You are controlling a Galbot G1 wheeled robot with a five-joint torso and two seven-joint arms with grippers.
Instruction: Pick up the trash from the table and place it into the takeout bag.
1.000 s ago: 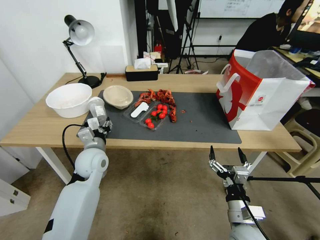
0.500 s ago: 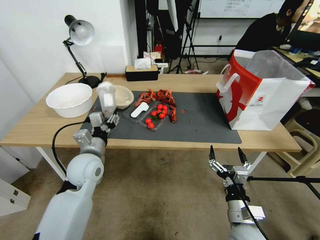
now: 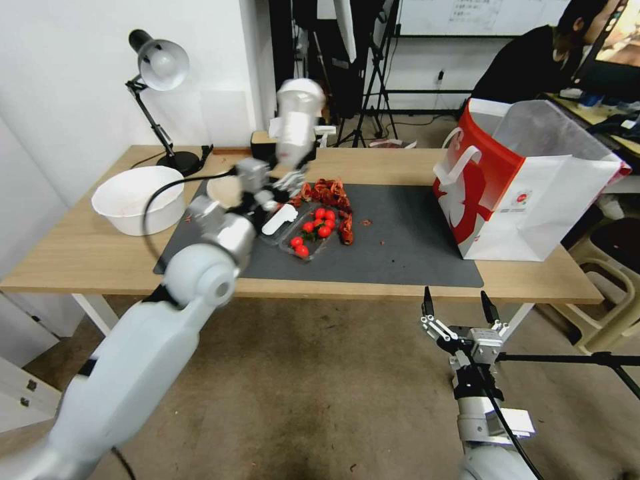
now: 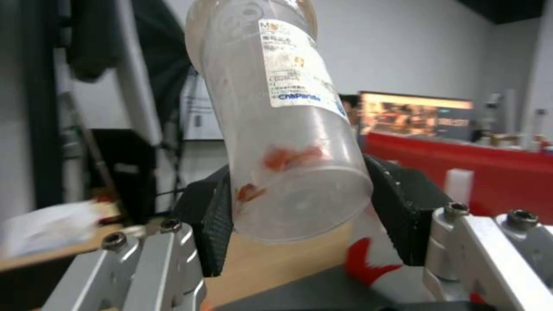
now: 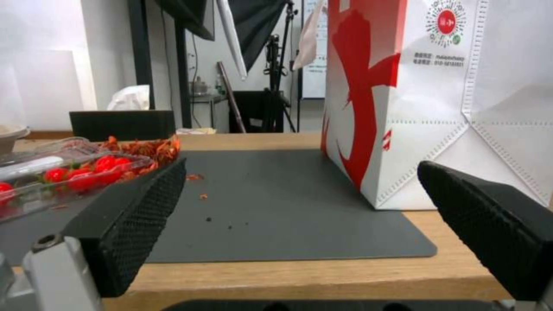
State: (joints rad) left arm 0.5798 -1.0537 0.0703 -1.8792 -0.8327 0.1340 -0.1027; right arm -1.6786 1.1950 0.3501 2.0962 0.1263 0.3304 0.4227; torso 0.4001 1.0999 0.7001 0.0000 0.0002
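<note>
The clear plastic cup (image 3: 297,120) is up in the air in the upper middle of the head view, pinched near its base by the left tool (image 3: 280,179), which hangs above the far-left part of the dark grey mat (image 3: 400,247). In the left wrist view the cup (image 4: 282,112) sits tilted between the two black pads (image 4: 216,224), both pressing its sides, so that tool is closed on it. The cup has a white printed label and some orange-red smears inside.

The takeout bag (image 3: 527,193) stands at the right end of the counter (image 3: 87,253), partly on the mat's right edge, its mouth open and a white strap handle facing the middle. It's well apart from the cup.

Left of centre on the mat there's a clear tray with cherry tomatoes (image 3: 313,233), with a pile of red crayfish shells (image 3: 327,193) just behind it and a few red crumbs near it. A beige paper bowl (image 3: 223,190) peeks out behind the left arm, and a big white bowl (image 3: 137,199) sits on the bare wood at the left. A desk lamp (image 3: 157,73) is at the far-left corner.

The right tool (image 3: 459,308) hangs low in the lower right, just below the counter's front edge, fingers spread wide with nothing in them. The right wrist view shows its pads (image 5: 132,224) far apart, with the bag (image 5: 438,99) straight ahead.
</note>
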